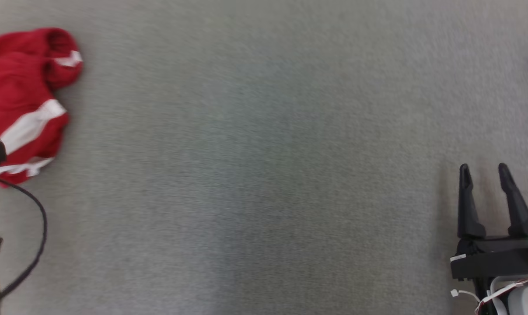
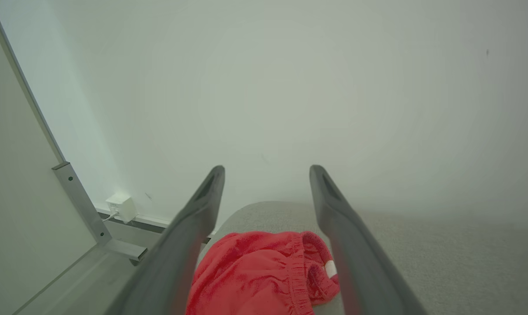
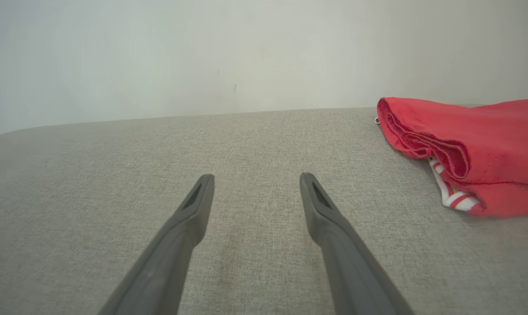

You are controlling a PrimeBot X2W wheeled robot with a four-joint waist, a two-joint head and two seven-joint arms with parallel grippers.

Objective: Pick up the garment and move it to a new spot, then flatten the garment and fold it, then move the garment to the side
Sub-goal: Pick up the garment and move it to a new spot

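Lower the left gripper (image 2: pixel 267 170), fingers (image 2: pixel 202 205) spread and empty, onto the red shorts (image 1: pixel 21 92) at ten o'clock; pinch the bunched waistband (image 2: pixel 296 271) deep. The right gripper (image 1: pixel 484 168) waits, spread and empty.

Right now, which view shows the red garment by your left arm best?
Head view: most of the red garment, crumpled, white stripes showing. Left wrist view catches its elastic end. Right wrist view has another red piece.

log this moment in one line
stage: pre-grasp | red garment: crumpled, far left | left jaws: open, near garment | right jaws: open, over grey fabric
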